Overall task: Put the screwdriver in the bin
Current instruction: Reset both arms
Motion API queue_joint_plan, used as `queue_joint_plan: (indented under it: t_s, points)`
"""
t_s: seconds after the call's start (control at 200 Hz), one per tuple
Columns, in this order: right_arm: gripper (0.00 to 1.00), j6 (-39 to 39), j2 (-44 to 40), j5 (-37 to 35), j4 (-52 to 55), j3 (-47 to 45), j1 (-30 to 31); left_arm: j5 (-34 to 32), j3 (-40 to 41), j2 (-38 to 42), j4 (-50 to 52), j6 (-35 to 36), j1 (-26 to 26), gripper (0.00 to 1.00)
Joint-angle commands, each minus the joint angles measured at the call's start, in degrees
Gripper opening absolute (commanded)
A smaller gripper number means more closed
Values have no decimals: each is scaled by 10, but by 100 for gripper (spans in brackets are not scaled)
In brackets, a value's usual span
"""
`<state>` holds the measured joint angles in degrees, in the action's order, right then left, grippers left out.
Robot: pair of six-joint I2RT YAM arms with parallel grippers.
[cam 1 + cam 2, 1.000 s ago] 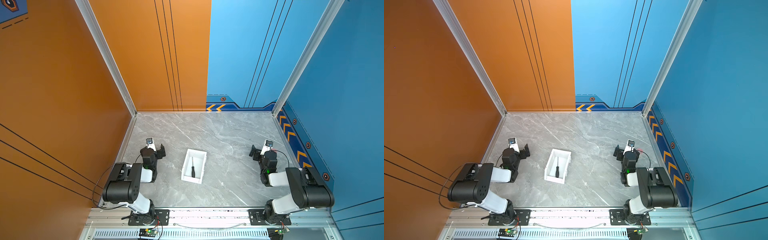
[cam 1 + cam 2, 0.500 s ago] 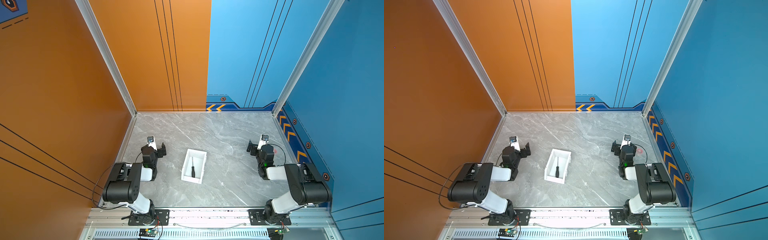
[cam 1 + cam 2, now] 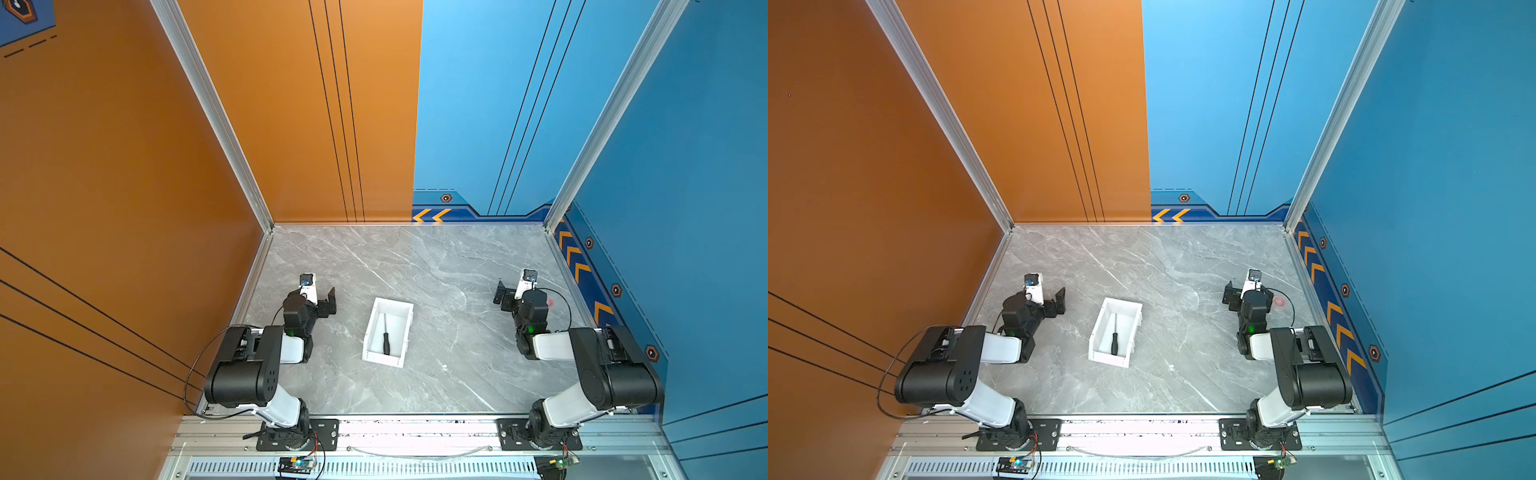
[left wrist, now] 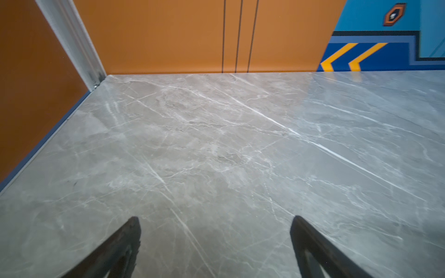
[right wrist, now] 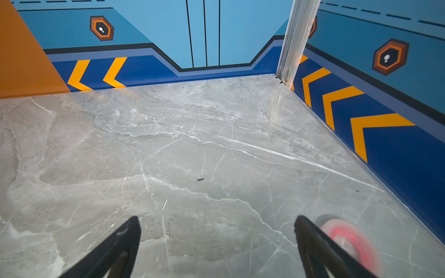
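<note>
In both top views the screwdriver (image 3: 386, 341) (image 3: 1113, 340), with its black handle and thin grey shaft, lies lengthwise inside the white bin (image 3: 383, 360) (image 3: 1108, 360) at the middle of the marble table. My left gripper (image 3: 329, 303) (image 4: 215, 223) stands open left of the bin, low over bare marble, holding nothing. My right gripper (image 3: 503, 297) (image 5: 216, 223) stands open far to the right of the bin, also empty. Neither wrist view shows the bin or the screwdriver.
A small red and white ring (image 5: 349, 238) (image 3: 549, 302) lies on the table beside my right gripper's outer finger, blurred in the wrist view. Orange walls close the left and back, blue walls the back and right. Both arm bases sit at the front rail.
My right gripper has shifted slightly left and toward the back wall as the arm folded in, then settled. The left arm barely moved. The screwdriver stayed in the bin.
</note>
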<state>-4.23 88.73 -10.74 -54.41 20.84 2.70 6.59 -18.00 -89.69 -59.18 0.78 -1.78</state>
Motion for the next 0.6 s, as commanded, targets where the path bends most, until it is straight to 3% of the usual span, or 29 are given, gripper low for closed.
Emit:
queue_joint_plan:
  t_s: [0.0,0.065,0.596]
  points:
    - [100,9,-1,-12,13,1,4,44,-3,-5,-13,13,-6,98]
    - [100,9,-1,-13,13,1,4,23,-24,-4,26,-9,-18,98]
    - [100,10,-1,-12,14,1,4,11,-23,-3,24,-9,-13,98]
